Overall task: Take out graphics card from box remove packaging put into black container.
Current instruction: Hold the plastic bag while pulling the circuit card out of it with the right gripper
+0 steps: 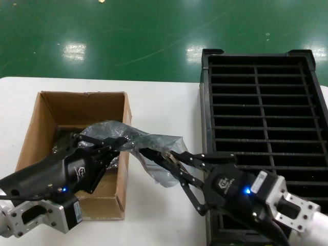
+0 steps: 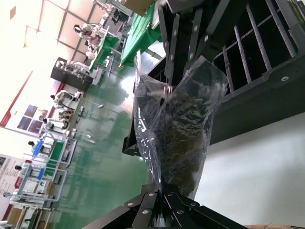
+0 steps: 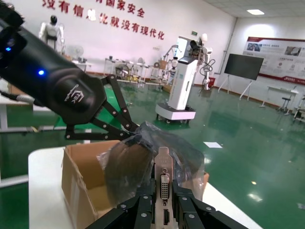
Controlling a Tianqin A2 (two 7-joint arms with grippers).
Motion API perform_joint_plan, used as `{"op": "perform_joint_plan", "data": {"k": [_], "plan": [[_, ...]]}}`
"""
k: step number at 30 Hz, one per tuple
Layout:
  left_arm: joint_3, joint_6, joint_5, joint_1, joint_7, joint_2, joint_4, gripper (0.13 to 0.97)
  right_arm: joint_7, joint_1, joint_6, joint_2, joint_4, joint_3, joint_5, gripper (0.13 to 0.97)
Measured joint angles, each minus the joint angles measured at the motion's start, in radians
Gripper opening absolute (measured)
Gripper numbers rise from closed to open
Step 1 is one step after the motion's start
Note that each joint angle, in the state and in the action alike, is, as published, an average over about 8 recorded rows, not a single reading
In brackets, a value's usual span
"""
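The packaging, a crinkly translucent bag, is stretched in the air between my two grippers, just right of the brown box. My left gripper is shut on the bag's end above the box's right wall; the left wrist view shows its jaws pinching the plastic. My right gripper is shut on the graphics card's silver bracket, whose white port shows between the jaws. The card is a dark shape still mostly inside the bag. The black container stands at the right.
Box and crate rest on a white table, and green floor lies beyond its far edge. The right forearm hangs over the crate's near end. A strip of bare table separates box and crate, under the stretched bag.
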Motion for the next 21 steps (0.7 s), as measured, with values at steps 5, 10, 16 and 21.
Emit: {"op": "perform_joint_plan", "data": {"k": [5, 10, 16, 21], "plan": [[0.000, 0.000, 0.000, 0.000, 0.000, 0.000, 0.000, 0.140, 0.033, -0.048, -0.005, 0.037, 0.072, 0.044, -0.061, 0.188], [0.000, 0.000, 0.000, 0.000, 0.000, 0.000, 0.000, 0.140, 0.079, -0.103, -0.012, 0.073, 0.147, 0.114, -0.108, 0.188], [0.000, 0.000, 0.000, 0.000, 0.000, 0.000, 0.000, 0.140, 0.078, -0.173, -0.006, 0.137, 0.192, 0.224, -0.045, 0.188], [0.000, 0.000, 0.000, 0.000, 0.000, 0.000, 0.000, 0.140, 0.012, -0.253, -0.006, 0.197, 0.199, 0.330, 0.086, 0.188]]}}
